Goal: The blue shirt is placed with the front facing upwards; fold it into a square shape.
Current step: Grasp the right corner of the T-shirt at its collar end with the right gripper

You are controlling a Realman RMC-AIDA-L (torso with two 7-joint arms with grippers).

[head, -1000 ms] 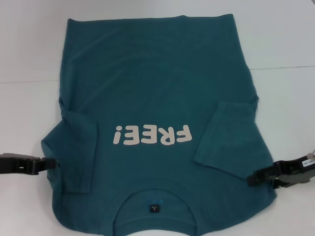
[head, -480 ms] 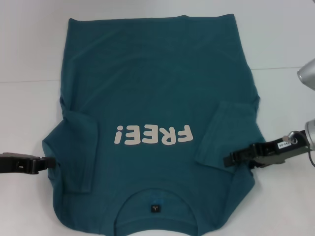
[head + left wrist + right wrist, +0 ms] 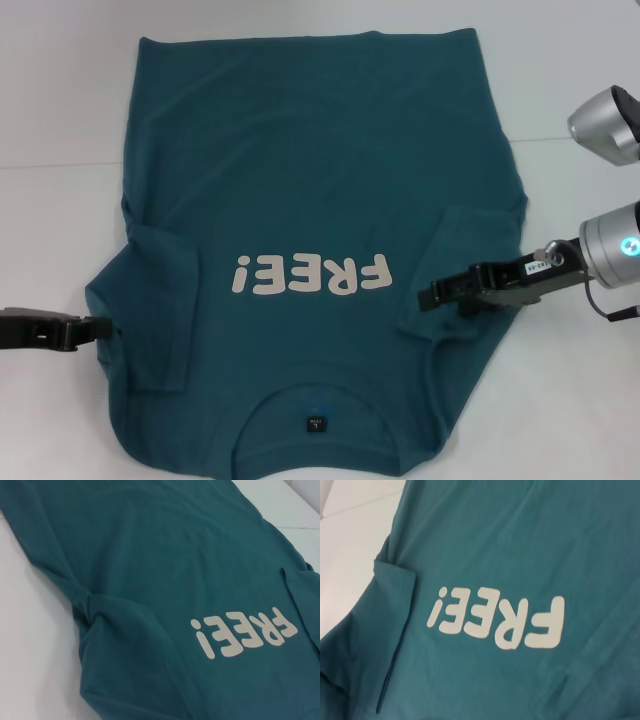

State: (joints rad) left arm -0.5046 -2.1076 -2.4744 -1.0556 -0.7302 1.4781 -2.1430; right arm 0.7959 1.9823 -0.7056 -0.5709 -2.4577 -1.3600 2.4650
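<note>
Since a second ago our right end effector has travelled inward from the shirt's edge toward the "FREE!" print, dragging that side of the cloth with it, so the shirt's near right corner has pulled in. The shirt lies front up on the white desk, collar nearest us, long axis running away from us. Both sleeves are folded onto the body. Our right end effector is now just beside the print, over the right sleeve; whether it is pinching the cloth we cannot tell for certain. Our left end effector rests at the shirt's left edge, unmoved; its grip we cannot tell. We judge the side fold is under way, continuing across the print.
</note>
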